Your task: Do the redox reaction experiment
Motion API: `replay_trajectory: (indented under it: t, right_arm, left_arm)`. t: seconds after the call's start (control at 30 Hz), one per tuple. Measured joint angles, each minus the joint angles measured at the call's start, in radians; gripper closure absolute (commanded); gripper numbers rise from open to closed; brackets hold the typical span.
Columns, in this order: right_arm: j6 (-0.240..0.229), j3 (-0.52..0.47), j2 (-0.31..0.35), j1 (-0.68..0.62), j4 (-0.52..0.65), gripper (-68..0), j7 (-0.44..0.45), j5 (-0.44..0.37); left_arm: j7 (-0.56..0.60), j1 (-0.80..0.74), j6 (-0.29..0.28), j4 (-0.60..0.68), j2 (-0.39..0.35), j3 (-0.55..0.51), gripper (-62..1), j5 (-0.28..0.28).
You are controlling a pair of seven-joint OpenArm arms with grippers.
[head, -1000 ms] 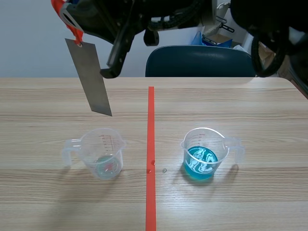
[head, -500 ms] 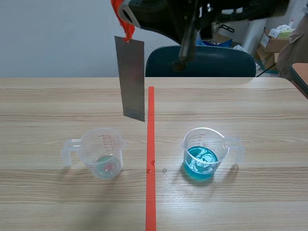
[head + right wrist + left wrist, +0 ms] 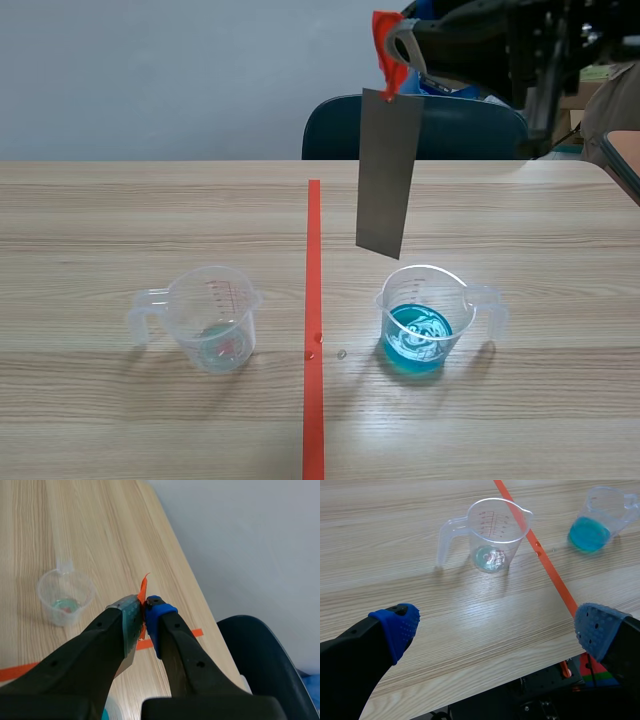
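Scene view: my right hand (image 3: 400,48) is raised in the upper right of the frame, pinched shut on an orange-red tag (image 3: 388,62). A grey metal strip (image 3: 388,172) hangs from the tag, slightly tilted. Its lower edge is right of centre, just above the rim of the cup of blue liquid (image 3: 425,322), and it is not in the liquid. The second cup (image 3: 215,320), clear with only a pale film at the bottom, stands at centre left on the desk (image 3: 520,230), across the red tape line (image 3: 314,300) from the blue one. A dark chair (image 3: 440,125) sits behind the desk. The right wrist view adds the grip itself: both pads closed on the tag (image 3: 143,587), and the pale cup (image 3: 65,597) far below, beside the fingers. My left hand is outside the scene view. Only the left wrist view shows it (image 3: 497,627), spread wide and holding nothing, low over the near desk edge. From there the pale cup (image 3: 497,535) is ahead between the fingers, and the blue cup (image 3: 600,517) is beyond the tape.
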State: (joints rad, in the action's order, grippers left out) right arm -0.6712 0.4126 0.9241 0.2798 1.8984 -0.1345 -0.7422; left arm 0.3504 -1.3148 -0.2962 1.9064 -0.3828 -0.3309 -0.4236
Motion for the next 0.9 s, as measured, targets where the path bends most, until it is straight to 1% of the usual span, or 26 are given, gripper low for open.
replay_trajectory:
  t: [0.07,0.13,0.2,0.37,0.63,0.73,0.9]
  right_arm:
    - [-0.013,-0.045,0.004,-0.042,0.000,-0.8,0.001,0.000]
    - [-0.048,-0.088,0.006,-0.081,0.000,-0.8,0.003,0.000]
    - [-0.069,-0.124,0.012,-0.120,0.000,-0.8,0.003,-0.003]
    - [-0.069,-0.206,0.018,-0.214,0.006,-0.8,0.007,-0.003]
    - [-0.068,-0.318,0.018,-0.338,0.072,-0.8,0.011,0.000]
    - [-0.068,-0.344,0.019,-0.365,0.095,-0.8,0.010,0.001]
    - [-0.068,-0.354,0.019,-0.390,0.100,-0.8,0.006,0.012]
  left_arm:
    - [0.000,0.000,0.000,0.000,0.000,0.000,-62.3,0.000]
    - [0.000,0.000,0.000,0.000,0.000,0.000,-62.3,0.000]
    - [0.000,0.000,0.000,0.000,0.000,0.000,-62.3,0.000]
    - [0.000,0.000,0.000,0.000,0.000,0.000,-62.3,0.000]
    - [0.000,0.000,0.000,0.000,0.000,0.000,-62.3,0.000]
    - [0.000,0.000,0.000,0.000,0.000,0.000,-62.3,0.000]
    - [0.000,0.000,0.000,0.000,0.000,0.000,-62.3,0.000]
